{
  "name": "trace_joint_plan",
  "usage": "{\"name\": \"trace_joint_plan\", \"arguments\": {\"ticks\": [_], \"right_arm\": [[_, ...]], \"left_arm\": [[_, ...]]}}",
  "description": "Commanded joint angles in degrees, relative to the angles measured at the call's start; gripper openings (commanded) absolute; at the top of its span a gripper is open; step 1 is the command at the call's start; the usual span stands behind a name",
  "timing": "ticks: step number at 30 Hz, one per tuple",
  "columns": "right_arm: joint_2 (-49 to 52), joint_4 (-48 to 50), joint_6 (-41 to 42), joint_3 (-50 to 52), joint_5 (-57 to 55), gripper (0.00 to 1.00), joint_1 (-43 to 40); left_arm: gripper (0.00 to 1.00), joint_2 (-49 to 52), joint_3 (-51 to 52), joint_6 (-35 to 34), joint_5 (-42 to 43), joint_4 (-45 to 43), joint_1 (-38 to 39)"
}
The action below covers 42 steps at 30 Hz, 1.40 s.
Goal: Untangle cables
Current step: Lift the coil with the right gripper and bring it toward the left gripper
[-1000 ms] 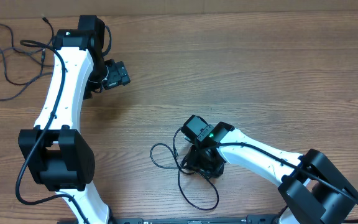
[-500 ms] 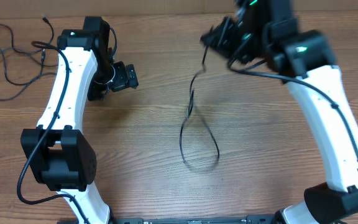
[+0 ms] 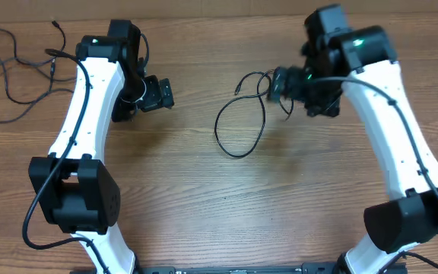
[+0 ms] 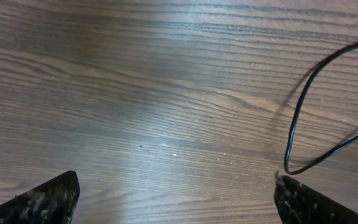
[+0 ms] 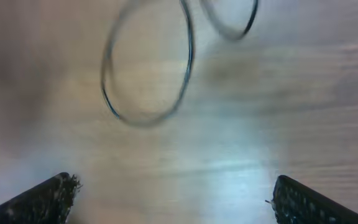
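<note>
I am watching the right gripper (image 3: 284,84) finish a carry-and-drop. A second ago it was crouching low at the front of the table over a small knot of cable. Half a second ago it was hoisting that cable high, the cord dangling in a long hanging loop. Now its jaws are standing wide apart and nothing is lying between them in the right wrist view.

The freed cable (image 3: 217,129) is resting on the wooden table (image 3: 204,221) as one loose open loop, mid-table between the two arms. Its upper end is running up just beside the right gripper; I cannot tell whether it is touching there.

I am reading this as progress: this cord is looking separated and spread out, not bunched.

The left gripper (image 3: 158,94) is also hanging released and empty, having drifted slightly toward the loop.

The other cables (image 3: 4,76) are sprawling at the far left edge, well apart.
</note>
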<state>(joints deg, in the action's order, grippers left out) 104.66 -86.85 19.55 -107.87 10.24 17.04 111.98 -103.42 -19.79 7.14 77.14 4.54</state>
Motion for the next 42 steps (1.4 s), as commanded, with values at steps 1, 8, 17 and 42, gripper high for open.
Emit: {"name": "trace_joint_plan", "arguments": {"ticks": [1,8,17,42], "right_arm": [[0.1,5.1,-9.4,8.3,0.4,1.00,5.7],[0.2,29.6,-11.8,26.3,0.3,0.99,14.9],[3.6,48.3,-15.5,35.9,-1.2,0.94,20.1],[6.9,32.2,-10.1,5.5,16.9,0.04,20.1]], "left_arm": [[1.00,0.5,0.2,-3.6,0.3,-0.9,0.1],[1.00,0.5,0.2,-4.9,0.0,-0.5,-3.9],[0.99,0.5,0.3,-4.4,-0.1,1.0,-7.2],[1.00,0.5,0.3,12.6,44.8,3.4,-6.3]]}}
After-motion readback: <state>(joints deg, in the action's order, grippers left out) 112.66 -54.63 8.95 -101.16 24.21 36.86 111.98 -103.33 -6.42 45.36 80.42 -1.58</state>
